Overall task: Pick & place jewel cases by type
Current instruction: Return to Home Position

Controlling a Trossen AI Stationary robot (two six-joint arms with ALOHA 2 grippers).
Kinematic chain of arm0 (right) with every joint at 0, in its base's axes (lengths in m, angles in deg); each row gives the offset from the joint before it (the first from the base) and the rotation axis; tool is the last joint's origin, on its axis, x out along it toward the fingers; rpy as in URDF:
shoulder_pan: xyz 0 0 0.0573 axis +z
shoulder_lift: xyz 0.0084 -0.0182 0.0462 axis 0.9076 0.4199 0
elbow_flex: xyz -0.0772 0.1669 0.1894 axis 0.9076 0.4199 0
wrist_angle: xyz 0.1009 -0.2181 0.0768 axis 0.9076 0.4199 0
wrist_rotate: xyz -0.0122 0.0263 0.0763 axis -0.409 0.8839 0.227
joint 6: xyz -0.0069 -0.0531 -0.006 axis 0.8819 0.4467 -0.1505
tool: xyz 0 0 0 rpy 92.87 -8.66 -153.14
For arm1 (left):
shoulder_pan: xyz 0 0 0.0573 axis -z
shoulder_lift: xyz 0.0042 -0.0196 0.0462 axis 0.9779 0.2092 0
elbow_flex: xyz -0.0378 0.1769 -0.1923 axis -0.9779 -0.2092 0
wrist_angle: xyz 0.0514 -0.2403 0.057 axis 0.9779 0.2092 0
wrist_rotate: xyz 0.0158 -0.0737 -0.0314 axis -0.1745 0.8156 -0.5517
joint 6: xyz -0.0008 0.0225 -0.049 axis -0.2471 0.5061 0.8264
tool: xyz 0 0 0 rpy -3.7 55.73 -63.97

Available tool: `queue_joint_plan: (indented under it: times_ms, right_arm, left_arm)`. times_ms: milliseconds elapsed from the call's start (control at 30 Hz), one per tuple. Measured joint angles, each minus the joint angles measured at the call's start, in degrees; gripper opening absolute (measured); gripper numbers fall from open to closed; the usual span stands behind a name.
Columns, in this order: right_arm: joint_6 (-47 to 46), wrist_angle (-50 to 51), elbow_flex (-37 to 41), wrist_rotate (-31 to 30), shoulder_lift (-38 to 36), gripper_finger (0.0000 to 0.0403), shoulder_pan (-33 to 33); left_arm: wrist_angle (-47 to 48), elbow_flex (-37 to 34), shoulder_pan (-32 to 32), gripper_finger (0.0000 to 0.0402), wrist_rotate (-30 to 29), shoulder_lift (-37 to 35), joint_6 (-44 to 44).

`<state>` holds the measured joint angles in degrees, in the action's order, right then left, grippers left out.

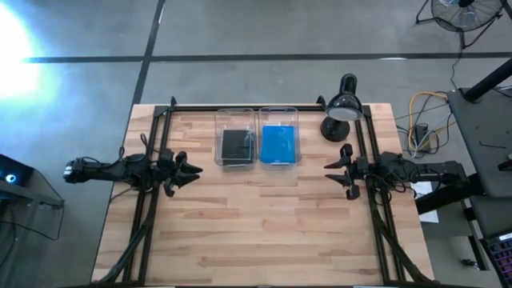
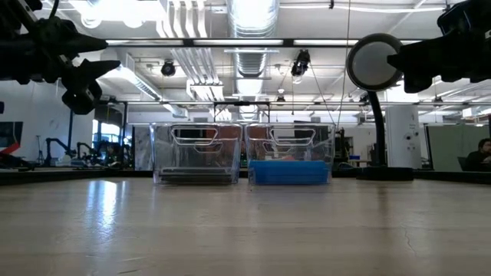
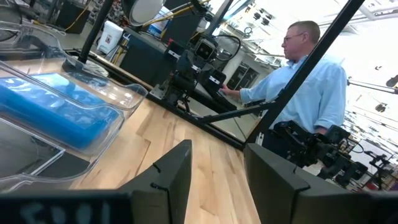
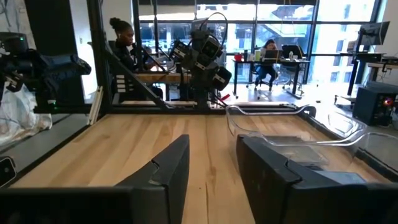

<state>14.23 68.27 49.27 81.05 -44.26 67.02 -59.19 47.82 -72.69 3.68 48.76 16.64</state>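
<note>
Two clear plastic bins stand side by side at the table's far middle. The left bin point(image 1: 237, 138) holds dark jewel cases point(image 1: 237, 145), and the right bin point(image 1: 278, 138) holds bright blue jewel cases point(image 1: 278, 144), a blue stack in the low view point(image 2: 290, 171) and the left wrist view point(image 3: 56, 109). My left gripper point(image 1: 197, 169) hovers at the table's left side, open, holding nothing. My right gripper point(image 1: 328, 168) hovers at the right side, open and empty. Both point toward the table's middle.
A black desk lamp point(image 1: 342, 108) stands at the far right corner, just right of the blue bin. Black frame rails point(image 1: 152, 200) run along the left and right sides. Bare wood fills the near half point(image 1: 256, 232). People stand and sit beyond the table point(image 3: 305, 81).
</note>
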Motion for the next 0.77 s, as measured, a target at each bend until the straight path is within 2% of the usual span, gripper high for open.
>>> queue_joint_plan:
  times_ms: [367, 767]
  right_arm:
    - [0.0, 0.0, 0.0, 0.0, 0.0, 0.0139, 0.0]
    - [0.0, 0.0, 0.0, 0.0, 0.0, 0.0125, 0.0]
  left_arm:
    - [0.0, 0.0, 0.0, 0.0128, 0.0, 0.0, 0.0]
    - [0.0, 0.0, 0.0, 0.0128, 0.0, 0.0, 0.0]
